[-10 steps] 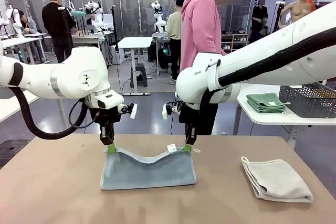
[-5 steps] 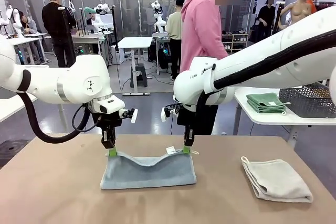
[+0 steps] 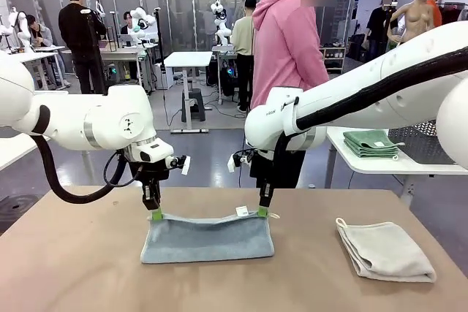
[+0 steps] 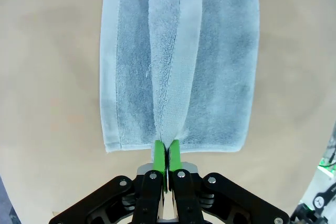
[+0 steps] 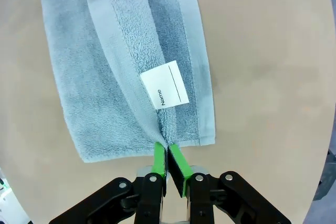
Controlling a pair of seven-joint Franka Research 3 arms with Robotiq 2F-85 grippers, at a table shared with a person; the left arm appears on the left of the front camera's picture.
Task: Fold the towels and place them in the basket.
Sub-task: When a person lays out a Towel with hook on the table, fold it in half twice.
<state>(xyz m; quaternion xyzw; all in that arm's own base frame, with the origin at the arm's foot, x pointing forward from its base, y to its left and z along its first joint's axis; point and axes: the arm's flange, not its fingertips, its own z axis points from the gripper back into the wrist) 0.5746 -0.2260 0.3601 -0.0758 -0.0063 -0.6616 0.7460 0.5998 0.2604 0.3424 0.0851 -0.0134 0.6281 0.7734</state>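
Your bench (image 3: 66,268) has bare room to the left of and in front of the blue-grey towel (image 3: 207,239), which rests mid-bench, doubled over. The folded beige towel (image 3: 385,251) lies well apart, near the right edge. The left end effector (image 3: 156,214) and right end effector (image 3: 262,212) are each clamped on an upper corner. Since a second ago, the towel's sagging top edge has pulled straight and both arms have lowered.
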